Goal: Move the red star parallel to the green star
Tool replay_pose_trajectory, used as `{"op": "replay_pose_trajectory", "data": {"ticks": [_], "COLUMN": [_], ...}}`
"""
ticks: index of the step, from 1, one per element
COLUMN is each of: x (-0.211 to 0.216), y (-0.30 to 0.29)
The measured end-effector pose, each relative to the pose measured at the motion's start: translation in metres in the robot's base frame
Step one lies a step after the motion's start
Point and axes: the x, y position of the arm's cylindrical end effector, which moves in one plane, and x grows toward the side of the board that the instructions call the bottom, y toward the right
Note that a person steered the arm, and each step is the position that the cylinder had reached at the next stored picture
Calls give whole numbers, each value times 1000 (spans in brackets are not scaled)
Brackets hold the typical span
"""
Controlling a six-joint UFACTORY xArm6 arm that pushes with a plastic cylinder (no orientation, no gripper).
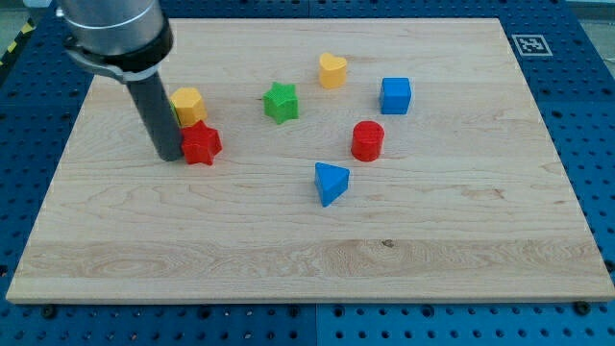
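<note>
At least 7 small blocks sit on the wooden board [461,240] in the camera view, all in its upper half. My tip [169,156] is down on the board at the view's left, its very end just beside the left edge of the red star [202,144], touching it or very nearly so; I cannot tell which. The rod is a plain dark cylinder with nothing that opens or closes, and it holds nothing. The red star lies just below a yellow hexagon-like block [187,104], the 2 almost touching, with the rod partly covering the yellow block's left side. The green star [281,102] lies to the right of the red star and somewhat higher in the view, apart from it. A yellow heart [332,70] sits up and to the right of the green star. A blue cube [395,95] is further right, a red cylinder [367,140] sits below it, and a blue triangular block [331,183] lies below the cylinder, toward the board's middle.
</note>
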Motion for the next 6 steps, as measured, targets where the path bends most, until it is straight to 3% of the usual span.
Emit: {"op": "replay_pose_trajectory", "data": {"ticks": [3, 6], "x": [-20, 4], "y": [21, 83]}}
